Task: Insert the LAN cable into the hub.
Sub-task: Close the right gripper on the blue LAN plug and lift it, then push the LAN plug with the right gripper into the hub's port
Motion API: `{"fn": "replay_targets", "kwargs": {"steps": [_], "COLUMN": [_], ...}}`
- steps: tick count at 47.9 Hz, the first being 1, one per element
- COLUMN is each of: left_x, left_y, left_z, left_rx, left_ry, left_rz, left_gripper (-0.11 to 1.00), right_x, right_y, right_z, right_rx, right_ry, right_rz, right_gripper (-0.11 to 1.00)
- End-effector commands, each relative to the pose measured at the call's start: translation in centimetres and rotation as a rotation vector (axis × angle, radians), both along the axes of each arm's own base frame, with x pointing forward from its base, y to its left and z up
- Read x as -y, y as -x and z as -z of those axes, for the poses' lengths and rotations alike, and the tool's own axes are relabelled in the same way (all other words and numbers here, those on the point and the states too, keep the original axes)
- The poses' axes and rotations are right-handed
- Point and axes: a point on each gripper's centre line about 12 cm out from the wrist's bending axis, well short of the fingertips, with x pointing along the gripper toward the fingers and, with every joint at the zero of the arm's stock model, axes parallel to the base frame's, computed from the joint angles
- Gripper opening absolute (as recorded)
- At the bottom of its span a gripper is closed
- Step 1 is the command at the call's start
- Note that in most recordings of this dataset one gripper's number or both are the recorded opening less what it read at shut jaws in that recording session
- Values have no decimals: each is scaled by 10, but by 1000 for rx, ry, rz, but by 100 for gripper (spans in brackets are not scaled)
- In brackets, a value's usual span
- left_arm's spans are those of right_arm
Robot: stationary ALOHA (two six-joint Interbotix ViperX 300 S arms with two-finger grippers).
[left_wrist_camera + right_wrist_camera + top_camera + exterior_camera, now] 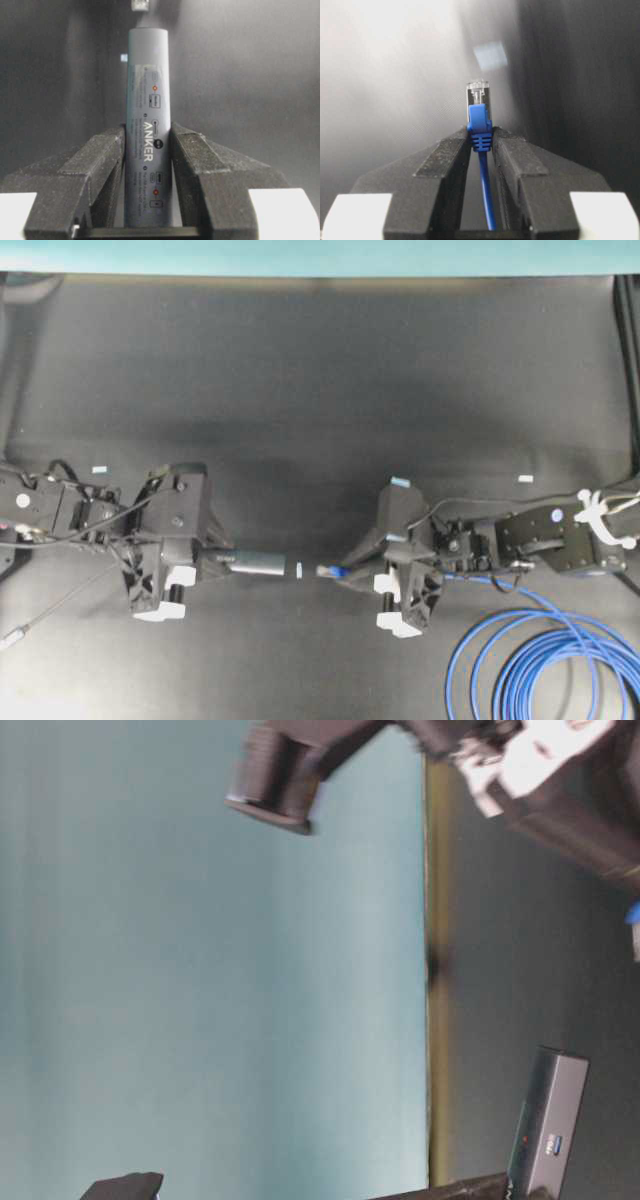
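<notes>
The left hand (pixel 205 562) reaches in slanting downward from the left of the overhead view, its fingers (pixel 102 165) clamped on the sides of the hub (pixel 258 563). The hub sticks straight out ahead of this hand toward the middle of the desk (pixel 320 370); it is a slim grey bar with a rounded body, small port icons with red dots and white brand lettering along the face seen from the left wrist. The right hand (pixel 352 570) comes in from the opposite side, slightly angled, and its fingers (pixel 447 165) are pinched together on the ribbed blue boot of the LAN cable (pixel 480 127). The clear plug stands just past the fingertips, pointing at the hub's free end, with a short gap between the two. Behind the right hand the cable trails back and lies in loops on the desk, cut off by the lower right edge of the overhead view. The table-level view is turned sideways and blurred; it shows only part of the hub's end and the right arm. The hub's socket cannot be made out.
</notes>
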Motion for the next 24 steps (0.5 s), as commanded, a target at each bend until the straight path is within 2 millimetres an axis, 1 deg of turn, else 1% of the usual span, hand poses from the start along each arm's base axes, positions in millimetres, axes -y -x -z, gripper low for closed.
{"fn": "replay_targets", "kwargs": {"steps": [1,8,16,24], "left_x": [2,1,1,1], "left_y": [-5,-7,-9,-12], "left_z": [-13,-14,-13,-11], "left_rx": [48,51,49,42], "left_ry": [2,2,1,-1], "left_rz": [6,4,4,3], "left_gripper": [28,28,28,28], "right_x": [-3,-3,-5,-6], "right_y": [-6,-11,-22,-29], "right_z": [-16,-22,-29,-31], "right_rx": [68,99,128,134], "right_ry": [-19,-19,-1,5], "right_rz": [4,3,-10,-14], "right_gripper": [13,13,13,13]}}
